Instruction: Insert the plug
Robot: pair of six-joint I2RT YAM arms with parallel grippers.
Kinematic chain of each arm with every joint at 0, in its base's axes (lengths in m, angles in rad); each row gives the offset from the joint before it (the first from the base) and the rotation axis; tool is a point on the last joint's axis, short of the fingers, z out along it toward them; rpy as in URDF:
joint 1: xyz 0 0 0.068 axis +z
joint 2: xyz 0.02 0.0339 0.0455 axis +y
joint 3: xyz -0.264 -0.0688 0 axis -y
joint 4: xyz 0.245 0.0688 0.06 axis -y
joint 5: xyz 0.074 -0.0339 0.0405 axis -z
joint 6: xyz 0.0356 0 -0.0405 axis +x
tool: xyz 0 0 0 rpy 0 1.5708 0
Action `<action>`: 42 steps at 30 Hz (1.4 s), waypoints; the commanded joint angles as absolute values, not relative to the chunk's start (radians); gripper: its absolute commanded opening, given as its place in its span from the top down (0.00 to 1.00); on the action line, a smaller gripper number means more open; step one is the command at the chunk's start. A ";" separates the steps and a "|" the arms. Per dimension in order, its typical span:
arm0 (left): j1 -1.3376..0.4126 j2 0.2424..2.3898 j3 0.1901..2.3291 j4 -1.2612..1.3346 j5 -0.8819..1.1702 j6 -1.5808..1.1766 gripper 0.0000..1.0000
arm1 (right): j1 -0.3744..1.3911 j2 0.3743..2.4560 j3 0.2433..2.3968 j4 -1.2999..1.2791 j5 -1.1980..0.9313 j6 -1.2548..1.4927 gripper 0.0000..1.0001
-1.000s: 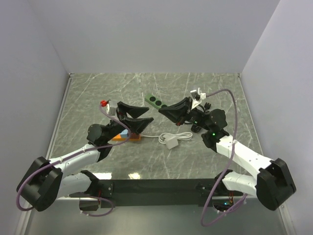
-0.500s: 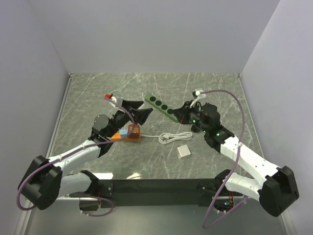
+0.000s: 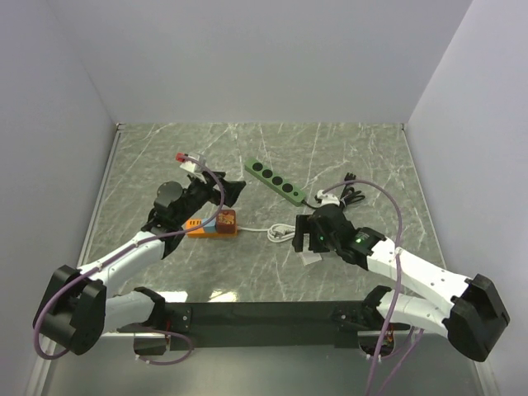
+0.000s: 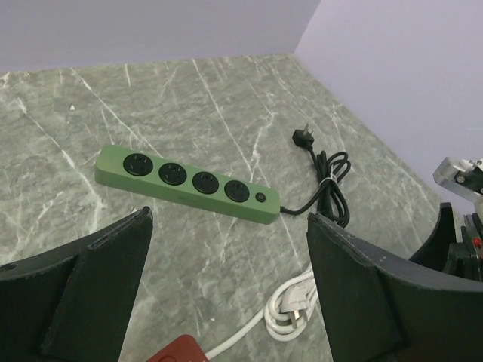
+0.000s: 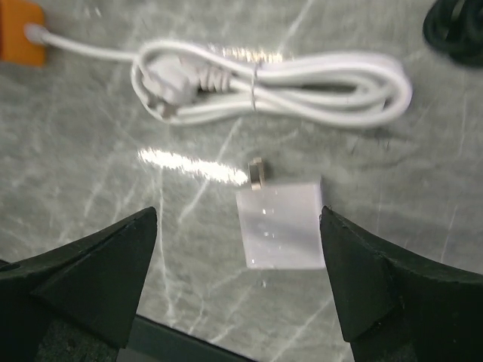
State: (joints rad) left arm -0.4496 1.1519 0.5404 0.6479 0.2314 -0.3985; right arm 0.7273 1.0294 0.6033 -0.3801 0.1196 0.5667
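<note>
The plug (image 5: 281, 226), a white square block with a metal prong, lies flat on the marble near the table's front edge (image 3: 310, 259). My right gripper (image 5: 238, 216) hangs open just above it, the block below the gap and nearer the right finger (image 3: 306, 239). The green power strip (image 3: 276, 180) lies diagonally at mid-table, its four round sockets facing up (image 4: 189, 183). My left gripper (image 4: 228, 220) stands open and empty, looking toward the strip from the left (image 3: 224, 195).
A bundled white cable (image 5: 264, 83) with its own plug lies between the arms (image 4: 290, 309), running to an orange and red box (image 3: 213, 224). The strip's black cord (image 4: 328, 181) is coiled at the right. The table's dark front edge (image 5: 189, 339) is close below the right gripper.
The right arm has swung down from beside the power strip to the white block near the front edge, and its jaws now stand wide. The left gripper has drawn back leftward and opened further.
</note>
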 commanded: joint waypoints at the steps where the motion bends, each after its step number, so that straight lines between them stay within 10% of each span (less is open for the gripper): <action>1: -0.440 1.137 0.578 0.632 0.284 -0.356 0.11 | 0.749 1.006 0.591 -0.433 0.115 0.611 0.05; 17: -0.431 1.146 0.580 0.629 0.340 -0.304 0.11 | 0.753 1.284 0.588 -0.423 0.190 0.627 0.04; 27: -0.434 1.114 0.537 0.692 0.635 -0.177 0.12 | 0.738 1.284 0.730 -0.403 -0.093 0.430 0.93; 42: -0.597 0.950 0.558 0.382 0.994 0.153 0.12 | 0.689 1.080 0.885 -0.555 -0.885 0.219 1.00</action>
State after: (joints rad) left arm -0.5858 1.0058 0.5407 0.4412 0.8764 0.0341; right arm 0.7174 1.1294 0.8471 -0.5316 -0.6598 0.2657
